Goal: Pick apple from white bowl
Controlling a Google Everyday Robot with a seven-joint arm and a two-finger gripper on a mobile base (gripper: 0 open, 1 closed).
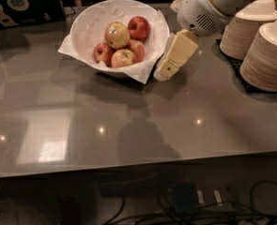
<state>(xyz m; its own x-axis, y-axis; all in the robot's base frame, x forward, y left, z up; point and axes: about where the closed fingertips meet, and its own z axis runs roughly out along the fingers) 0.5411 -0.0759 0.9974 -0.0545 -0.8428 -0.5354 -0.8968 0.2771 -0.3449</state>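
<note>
The white bowl (91, 20), lined with crinkled white paper, sits at the back left of the grey table. It holds several apples. The pale yellow apple (117, 34) with a small sticker lies on top of the pile. An all-red apple (139, 28) is to its right, and smaller reddish apples lie in front. My gripper (168, 65) hangs from the white arm just right of the bowl's front rim. It is above the table, beside the bowl and apart from the apples.
Two tall stacks of pale paper bowls (269, 55) stand at the right on a dark mat. A dark box with stickers (16, 6) lies at the back left. Cables (199, 203) run on the floor below the table's front edge.
</note>
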